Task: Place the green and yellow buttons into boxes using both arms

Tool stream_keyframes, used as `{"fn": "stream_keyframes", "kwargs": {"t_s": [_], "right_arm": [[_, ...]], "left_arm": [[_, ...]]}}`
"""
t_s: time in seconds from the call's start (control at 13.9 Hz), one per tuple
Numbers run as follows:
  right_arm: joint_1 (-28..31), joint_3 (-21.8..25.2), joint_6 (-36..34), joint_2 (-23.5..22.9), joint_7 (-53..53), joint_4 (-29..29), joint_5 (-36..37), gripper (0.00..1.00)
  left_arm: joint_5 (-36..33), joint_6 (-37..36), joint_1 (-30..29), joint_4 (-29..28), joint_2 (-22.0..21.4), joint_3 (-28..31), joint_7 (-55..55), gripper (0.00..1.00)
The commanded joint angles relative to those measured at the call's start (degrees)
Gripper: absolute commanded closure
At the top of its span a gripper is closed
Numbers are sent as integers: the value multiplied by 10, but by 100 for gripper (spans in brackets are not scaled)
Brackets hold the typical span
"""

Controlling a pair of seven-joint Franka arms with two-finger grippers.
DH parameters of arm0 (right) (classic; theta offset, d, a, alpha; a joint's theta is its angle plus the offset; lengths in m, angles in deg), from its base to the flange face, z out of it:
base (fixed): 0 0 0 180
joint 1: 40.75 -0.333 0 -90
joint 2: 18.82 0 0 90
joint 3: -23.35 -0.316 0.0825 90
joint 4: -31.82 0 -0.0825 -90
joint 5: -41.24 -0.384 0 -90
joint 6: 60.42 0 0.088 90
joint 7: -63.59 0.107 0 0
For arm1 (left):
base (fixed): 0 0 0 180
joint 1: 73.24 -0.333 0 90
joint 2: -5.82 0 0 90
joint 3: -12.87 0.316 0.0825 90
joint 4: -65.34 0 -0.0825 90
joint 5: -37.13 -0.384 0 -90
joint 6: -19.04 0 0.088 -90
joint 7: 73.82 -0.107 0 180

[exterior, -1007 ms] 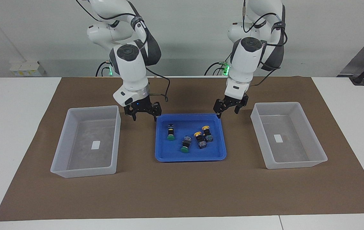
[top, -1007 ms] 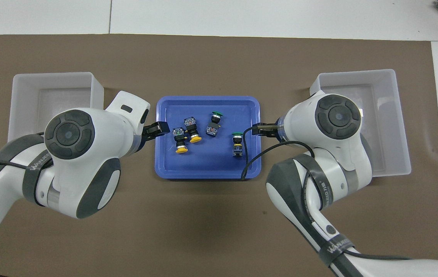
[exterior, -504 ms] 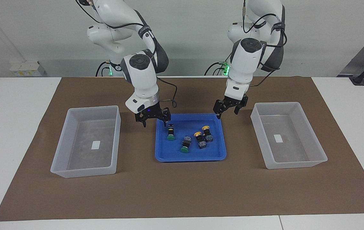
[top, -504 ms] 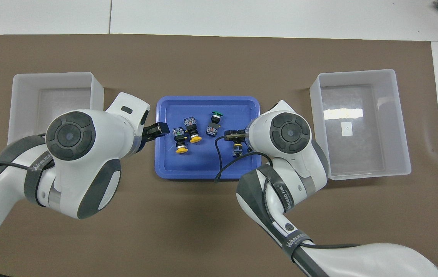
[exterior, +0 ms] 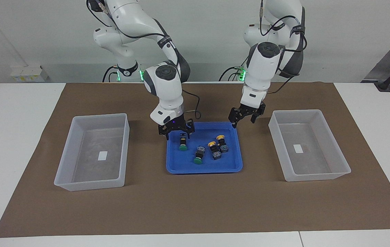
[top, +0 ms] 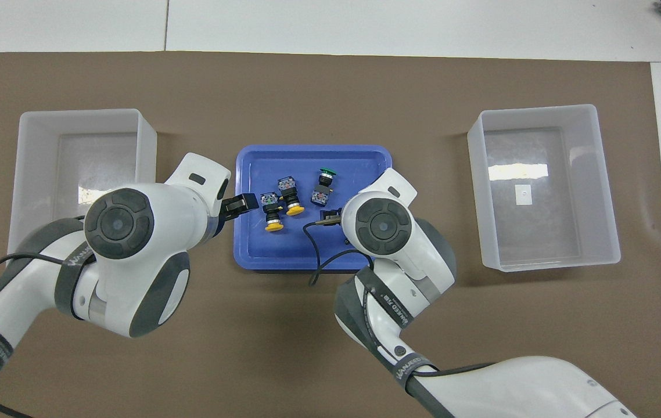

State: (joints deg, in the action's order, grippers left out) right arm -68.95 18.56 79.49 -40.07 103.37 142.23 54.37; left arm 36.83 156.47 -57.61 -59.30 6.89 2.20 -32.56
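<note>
Four buttons, two green (exterior: 182, 148) and two yellow (exterior: 211, 143), all lie in the blue tray (exterior: 236, 165) between the two bare boxes (exterior: 65, 156), so the first pick is yet to be made. Right tool (exterior: 176, 136), released, straddles the green one nearest the robots and, I judge, must lower and clench; left tool (exterior: 244, 121), released, hangs over the tray's rim

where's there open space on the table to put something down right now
Both translucent bins hold only a small label. The brown mat lies bare between the blue tray and the table edge farthest from the robots. Crowded: the tray, with four buttons, right gripper and left gripper over it.
</note>
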Motion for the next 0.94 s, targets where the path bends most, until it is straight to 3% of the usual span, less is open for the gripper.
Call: {"fn": "stream_keyframes", "kwargs": {"t_s": [0.0,0.14,0.29,0.5,0.86], "right_arm": [[-1,0,1,-9,26,-5,34,11],[-2,1,-2,-9,26,-5,34,41],[-1,1,-4,-7,25,-3,34,99],[1,0,-19,-2,25,-4,34,100],[42,0,-71,55,16,-8,30,100]], "left_arm": [[4,55,32,-33,6,7,15,19],[4,131,45,-29,53,7,57,19],[4,180,60,-28,85,8,82,21],[4,186,59,-27,91,9,75,25],[-2,202,70,-14,131,9,69,35]]}}
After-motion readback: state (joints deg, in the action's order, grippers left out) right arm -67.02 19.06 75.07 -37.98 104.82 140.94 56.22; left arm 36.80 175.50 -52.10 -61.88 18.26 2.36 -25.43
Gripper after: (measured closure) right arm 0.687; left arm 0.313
